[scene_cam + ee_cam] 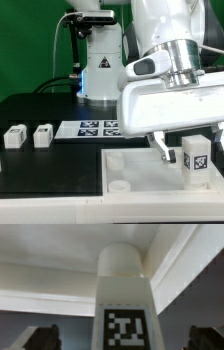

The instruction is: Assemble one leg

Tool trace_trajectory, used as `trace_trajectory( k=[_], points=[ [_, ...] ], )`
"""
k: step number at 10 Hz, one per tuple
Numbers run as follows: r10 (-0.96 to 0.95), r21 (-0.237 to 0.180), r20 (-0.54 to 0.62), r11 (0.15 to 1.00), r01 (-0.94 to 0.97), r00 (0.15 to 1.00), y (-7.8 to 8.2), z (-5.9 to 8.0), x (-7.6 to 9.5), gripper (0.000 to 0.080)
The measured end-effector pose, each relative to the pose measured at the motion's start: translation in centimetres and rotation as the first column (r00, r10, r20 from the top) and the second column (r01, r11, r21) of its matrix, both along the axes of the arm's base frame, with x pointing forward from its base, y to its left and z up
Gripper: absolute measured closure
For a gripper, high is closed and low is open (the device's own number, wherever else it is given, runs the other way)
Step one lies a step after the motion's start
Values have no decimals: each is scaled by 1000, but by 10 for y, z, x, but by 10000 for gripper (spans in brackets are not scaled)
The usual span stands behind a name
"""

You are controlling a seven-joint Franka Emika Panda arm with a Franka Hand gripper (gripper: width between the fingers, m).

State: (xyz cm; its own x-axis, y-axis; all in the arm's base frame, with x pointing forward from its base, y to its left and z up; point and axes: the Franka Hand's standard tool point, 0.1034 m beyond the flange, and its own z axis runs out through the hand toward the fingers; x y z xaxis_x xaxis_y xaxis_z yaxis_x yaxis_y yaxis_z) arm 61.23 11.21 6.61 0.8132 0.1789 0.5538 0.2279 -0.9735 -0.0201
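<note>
Leg (196,158) stood upright on the white tray part (130,172), between the spread fingers (45,337) of the gripper (186,150), neither touching it. Two spare legs (28,135) and the marker board (95,127) lay well apart toward the exterior view's left. Frame edge cut off the tray part; the block's seating was unclear.

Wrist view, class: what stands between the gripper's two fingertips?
The leg stands there, with a dark gap separating it from each of the fingertips. The wrist view shows this.
</note>
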Motion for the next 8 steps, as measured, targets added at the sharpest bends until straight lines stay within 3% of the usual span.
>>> trace_trajectory(
  k=[3,6,8],
  points=[
    [0,-1,-8,1000,0,1000,-1,1,0,151],
    [10,-15,-70,1000,-11,998,-4,33,6,151],
    [21,-17,-128,1000,-23,992,-1,41,10,151]
  ],
)
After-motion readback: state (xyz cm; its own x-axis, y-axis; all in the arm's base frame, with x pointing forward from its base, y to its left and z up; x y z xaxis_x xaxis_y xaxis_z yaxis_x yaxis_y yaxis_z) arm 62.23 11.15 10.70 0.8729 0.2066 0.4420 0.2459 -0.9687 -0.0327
